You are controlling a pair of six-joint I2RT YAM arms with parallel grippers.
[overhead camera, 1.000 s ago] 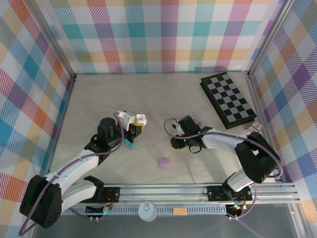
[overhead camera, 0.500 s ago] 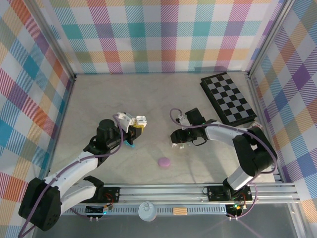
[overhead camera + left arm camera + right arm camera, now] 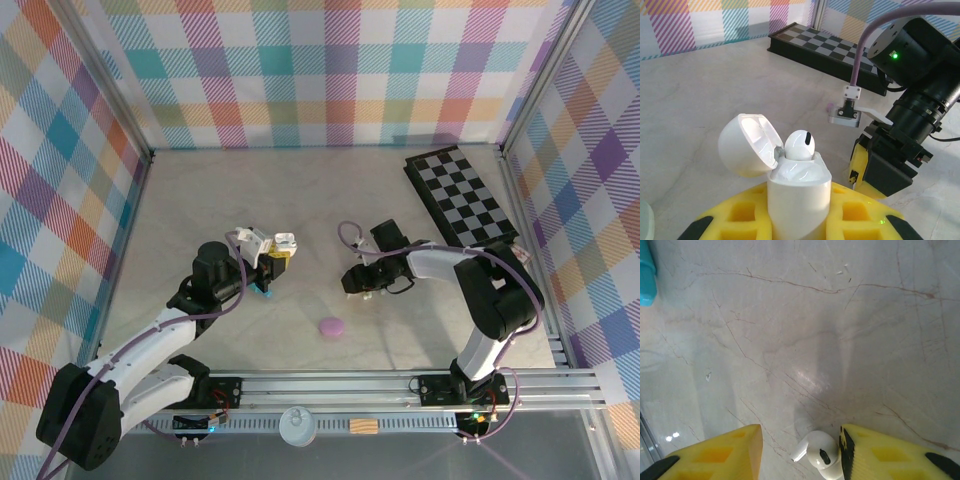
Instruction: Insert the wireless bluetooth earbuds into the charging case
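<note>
Left gripper (image 3: 277,252) clamps the charging case (image 3: 799,192) upright, lid back, likely so the free slot faces up (one earbud (image 3: 800,146) already seated). Right gripper (image 3: 800,434), jaws apart, straddles a loose bud (image 3: 821,455) at frame bottom, nothing gripped yet. Pale marble table (image 3: 805,315) w/ plaid walls (image 3: 330,70).

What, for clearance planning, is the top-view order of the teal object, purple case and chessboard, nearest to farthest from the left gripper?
1. Teal object, just near-side of the left gripper.
2. Purple case, front centre.
3. Chessboard, far right.
</note>
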